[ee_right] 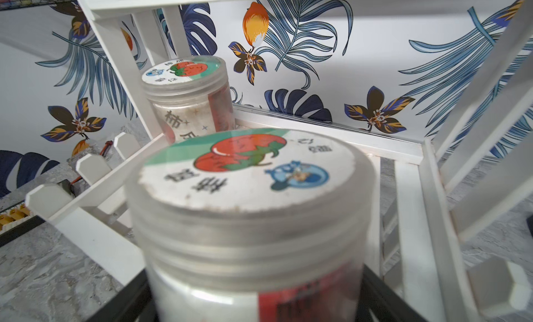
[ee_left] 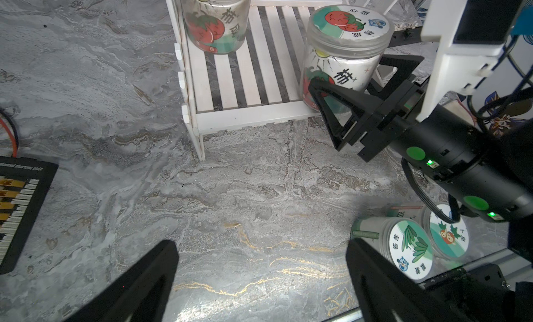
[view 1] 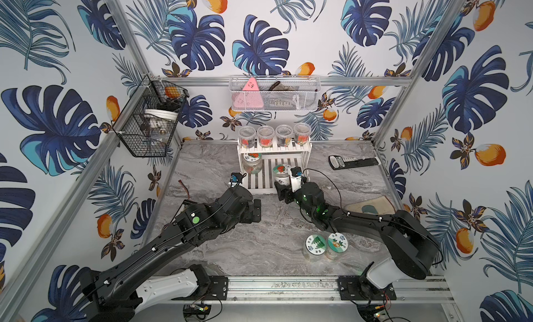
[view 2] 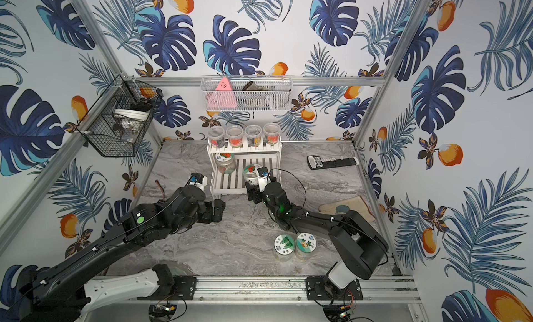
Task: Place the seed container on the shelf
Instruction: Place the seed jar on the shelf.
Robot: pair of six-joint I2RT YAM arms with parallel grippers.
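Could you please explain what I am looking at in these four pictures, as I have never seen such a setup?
Two robot arms with pincer grippers work on a marble table. Two pictures look down from overhead; the others come from cameras on each wrist. The right gripper brackets a tomato jar standing on the shelf, lower tier; whether it grips is unclear. The left gripper is open and empty. A second jar stands on that tier, four cups on top, two jars on the table.

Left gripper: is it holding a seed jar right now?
No, the left gripper is wide open, with only marble tabletop between its jaws.
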